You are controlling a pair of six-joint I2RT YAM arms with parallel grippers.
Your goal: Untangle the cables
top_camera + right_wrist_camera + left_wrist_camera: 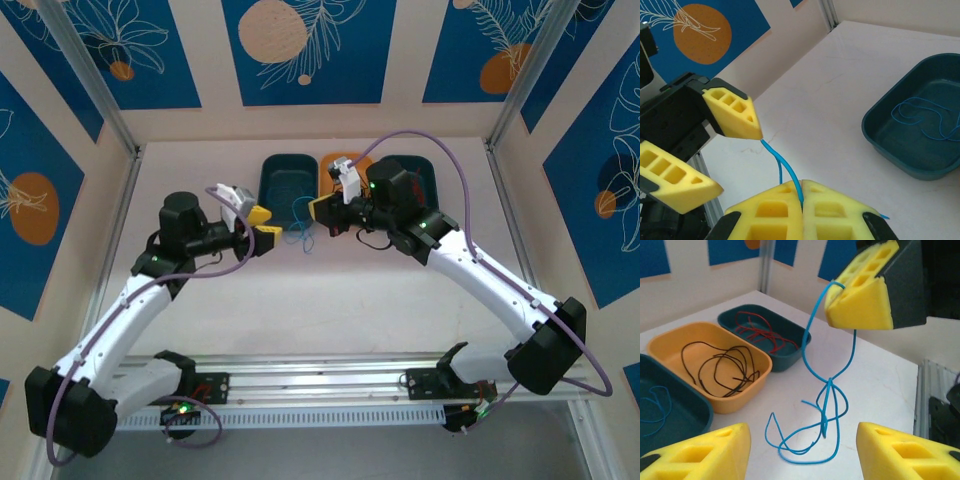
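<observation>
While your right gripper (801, 189) was clamped shut on the blue cable (827, 395), the strand hung from it. Its lower loops and a tight snarl hung above the table (880, 385), just near of the bins. Your left gripper (802, 440) stood with jaws apart and empty, facing the snarl.

Risk noted: raising the right arm with the knot unheld would likely cinch it. A low left approach could pinch two strands together.

Clearance: open table lay on the near side. The left teal bin (687, 415) and orange bin (742, 392) stood close on the far side. The grippers were near each other, so contact was possible.
</observation>
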